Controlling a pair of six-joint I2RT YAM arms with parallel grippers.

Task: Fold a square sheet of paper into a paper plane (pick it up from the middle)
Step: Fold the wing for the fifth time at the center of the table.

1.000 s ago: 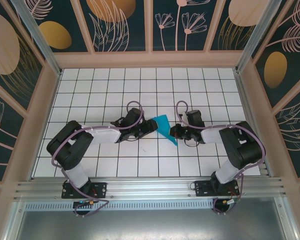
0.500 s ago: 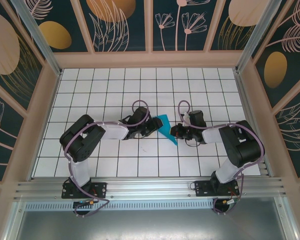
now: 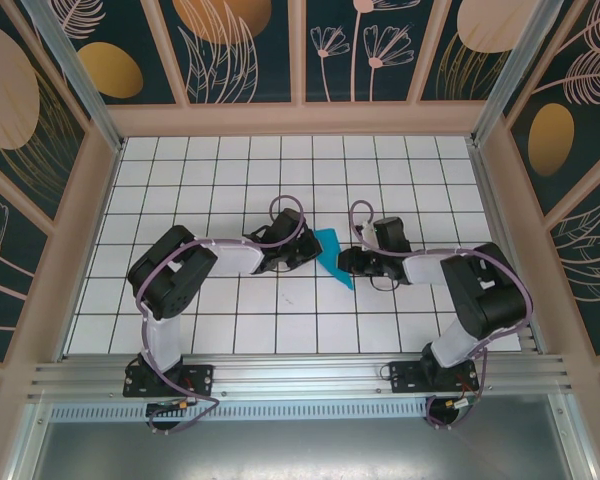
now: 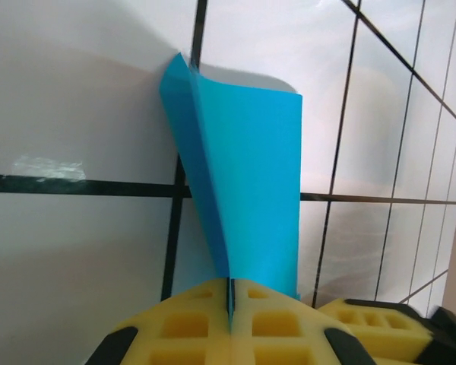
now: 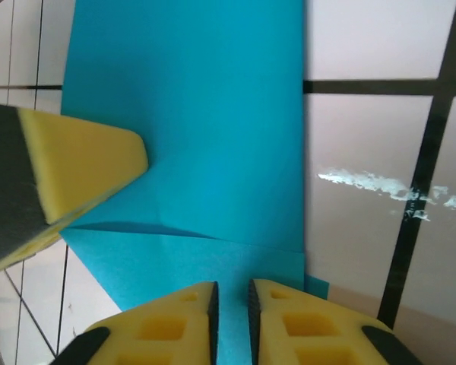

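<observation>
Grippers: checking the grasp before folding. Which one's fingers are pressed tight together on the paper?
The left gripper: its fingers meet, pinching the paper's edge. The right gripper's fingers show a gap.

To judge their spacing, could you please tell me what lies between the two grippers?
In the top view, the folded cyan sheet of paper lies between the left gripper and the right gripper, reaching both.

Paper [image 4: 251, 175] smooth, matt; tiles [image 4: 76, 251] glossy; pads [image 4: 188, 328] likely foam.
</observation>
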